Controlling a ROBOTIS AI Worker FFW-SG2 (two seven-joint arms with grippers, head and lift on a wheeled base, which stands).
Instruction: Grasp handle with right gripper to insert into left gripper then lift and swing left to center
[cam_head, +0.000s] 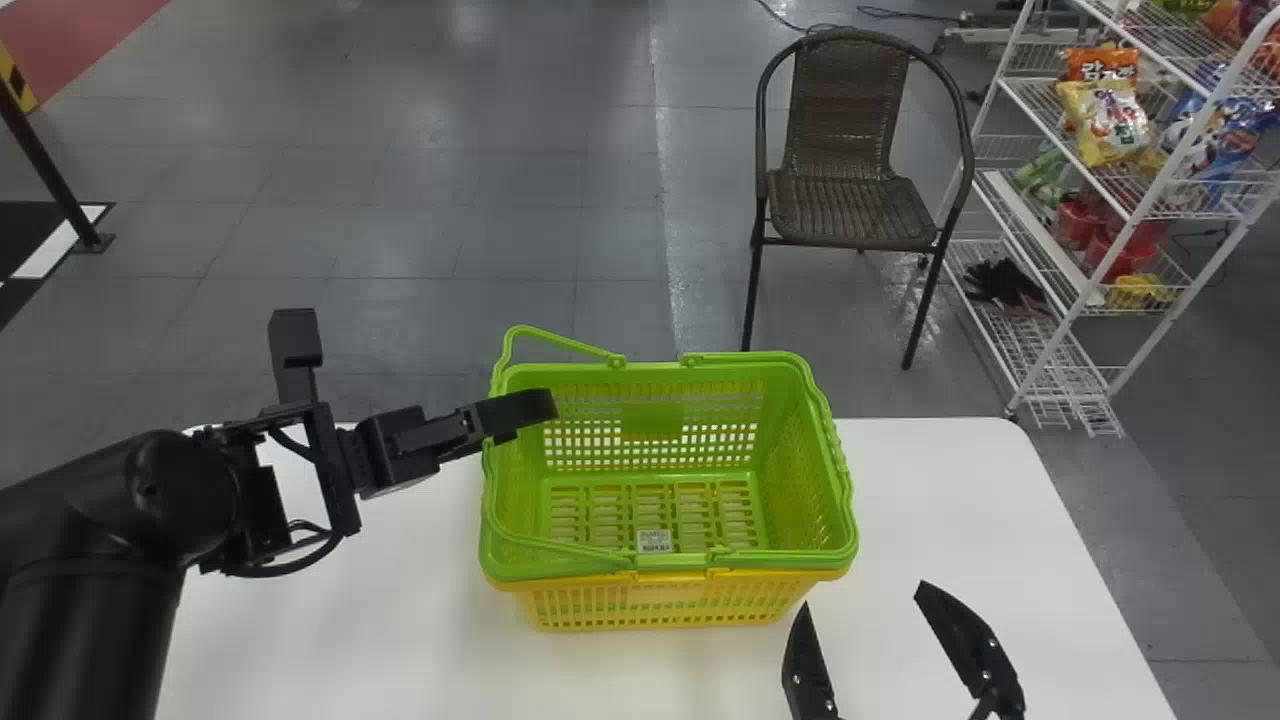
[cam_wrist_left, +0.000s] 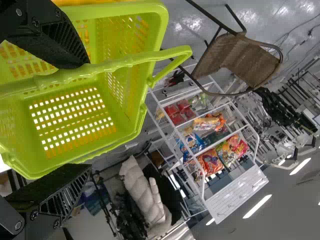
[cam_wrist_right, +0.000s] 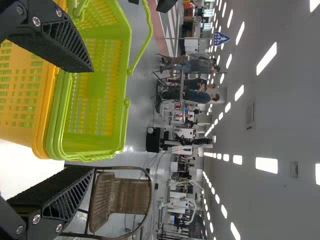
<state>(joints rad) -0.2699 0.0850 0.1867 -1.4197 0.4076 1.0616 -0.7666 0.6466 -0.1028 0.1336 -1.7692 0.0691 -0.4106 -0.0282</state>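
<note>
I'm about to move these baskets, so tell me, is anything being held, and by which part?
Nothing is held. The left claw stands open near a green handle, not gripping it, and the right claw is open too.

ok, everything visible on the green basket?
Green basket looks plastic, with lattice walls, slotted floor, a label inside. Upright, empty, nested in the yellow basket on the white table. Left handle partly raised, right handle folded along the rim. The left gripper is open at the basket's left side; contact unclear.
</note>
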